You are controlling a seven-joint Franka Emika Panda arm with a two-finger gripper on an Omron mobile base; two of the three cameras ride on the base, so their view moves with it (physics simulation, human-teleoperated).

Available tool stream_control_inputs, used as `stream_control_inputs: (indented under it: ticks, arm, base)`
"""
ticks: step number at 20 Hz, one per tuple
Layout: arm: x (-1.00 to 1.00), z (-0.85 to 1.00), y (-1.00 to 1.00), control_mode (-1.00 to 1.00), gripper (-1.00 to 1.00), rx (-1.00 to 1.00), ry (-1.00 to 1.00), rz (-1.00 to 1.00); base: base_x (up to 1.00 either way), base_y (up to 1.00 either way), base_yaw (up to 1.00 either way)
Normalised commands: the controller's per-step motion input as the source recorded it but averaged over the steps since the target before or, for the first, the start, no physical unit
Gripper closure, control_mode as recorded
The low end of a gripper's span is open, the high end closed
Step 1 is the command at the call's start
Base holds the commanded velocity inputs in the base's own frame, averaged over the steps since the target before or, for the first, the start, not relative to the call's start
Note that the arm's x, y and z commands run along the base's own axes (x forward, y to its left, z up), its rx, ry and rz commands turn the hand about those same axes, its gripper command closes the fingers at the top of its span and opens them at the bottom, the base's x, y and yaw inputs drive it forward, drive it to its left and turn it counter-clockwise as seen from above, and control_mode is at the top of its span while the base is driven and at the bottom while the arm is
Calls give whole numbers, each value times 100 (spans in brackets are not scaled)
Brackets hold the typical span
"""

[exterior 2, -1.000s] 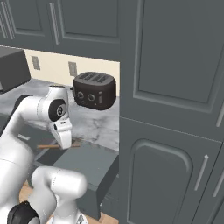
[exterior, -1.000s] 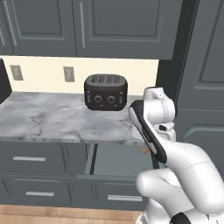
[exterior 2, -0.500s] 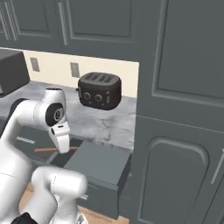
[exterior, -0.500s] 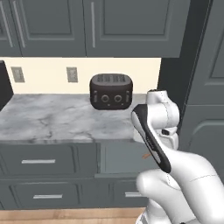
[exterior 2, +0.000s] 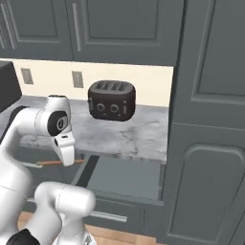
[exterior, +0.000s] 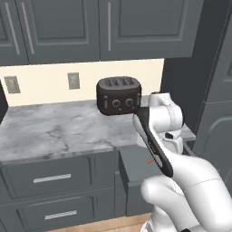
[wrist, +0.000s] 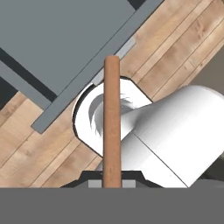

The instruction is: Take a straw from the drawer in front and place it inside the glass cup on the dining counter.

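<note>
The straw's (wrist: 112,122) lower end is hidden where the fingers (wrist: 94,183) meet the edge.

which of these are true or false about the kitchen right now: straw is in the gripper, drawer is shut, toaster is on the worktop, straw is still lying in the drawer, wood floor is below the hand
1. The straw is held in the gripper. True: in the hand view it rises from between the finger tips.
2. The drawer is shut. False: it stands pulled out below the marble worktop.
3. A black toaster stands on the worktop. True.
4. The straw lies on the drawer's floor. False: it is lifted, sticking out sideways beside the arm in the right base view.
5. A wood plank floor shows beneath the hand. True.
</note>
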Motion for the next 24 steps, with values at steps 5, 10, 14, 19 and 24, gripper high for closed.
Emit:
stream_control_inputs:
  ticks: [5,10,14,19,24]
  arm:
    - [0,0,0,100,100,0,0,0]
    - [0,0,0,100,100,0,0,0]
    - [0,0,0,100,100,0,0,0]
    - [0,0,0,100,100,0,0,0]
    - [0,0,0,100,100,0,0,0]
  base:
    - [-33,100,-39]
    - [-56,100,-47]
    - [-7,99,-19]
    - [44,95,-4]
    - [-16,84,-35]
